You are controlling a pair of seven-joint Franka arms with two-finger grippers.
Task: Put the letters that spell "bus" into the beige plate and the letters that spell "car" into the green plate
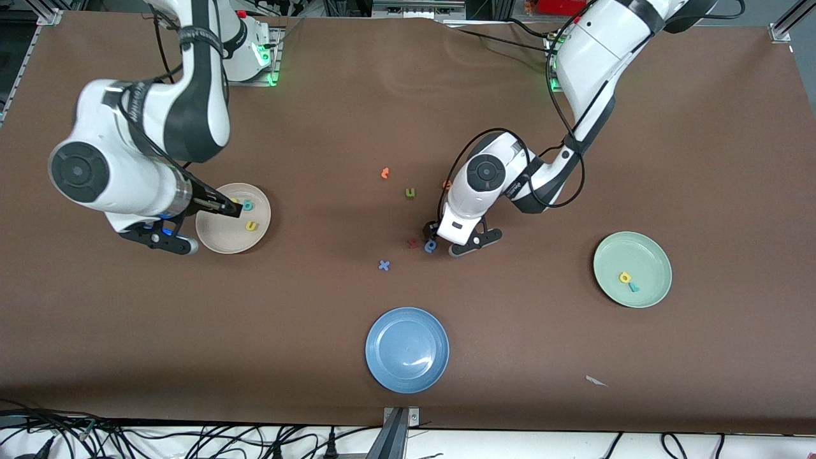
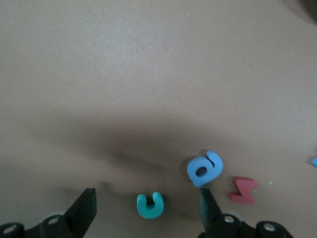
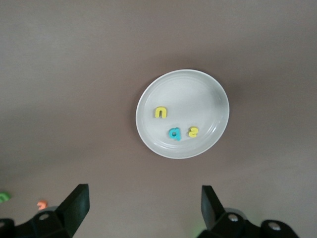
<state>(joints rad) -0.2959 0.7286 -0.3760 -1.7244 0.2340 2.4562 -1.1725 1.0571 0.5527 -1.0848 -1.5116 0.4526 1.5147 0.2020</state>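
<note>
The beige plate (image 1: 220, 239) lies toward the right arm's end and holds the teal "b" (image 1: 248, 205), a yellow "u" (image 1: 252, 225) and a yellow "s" (image 3: 192, 132). High over that plate my right gripper (image 1: 231, 207) hangs open and empty (image 3: 143, 198). My left gripper (image 1: 449, 245) is low over the table's middle, open, with the teal "c" (image 2: 149, 206) lying flat between its fingers, untouched; the hand hides it in the front view. The green plate (image 1: 647, 255) toward the left arm's end holds a yellow "a" (image 1: 625, 277) and a teal "r" (image 1: 633, 287).
A darker blue letter (image 1: 431, 245) lies right beside one left finger (image 2: 208, 201), with a red letter (image 1: 413, 243) next to it. An olive "u" (image 1: 410, 192), orange letters (image 1: 385, 173), a blue "x" (image 1: 384, 265) and a blue plate (image 1: 407, 349) are nearby.
</note>
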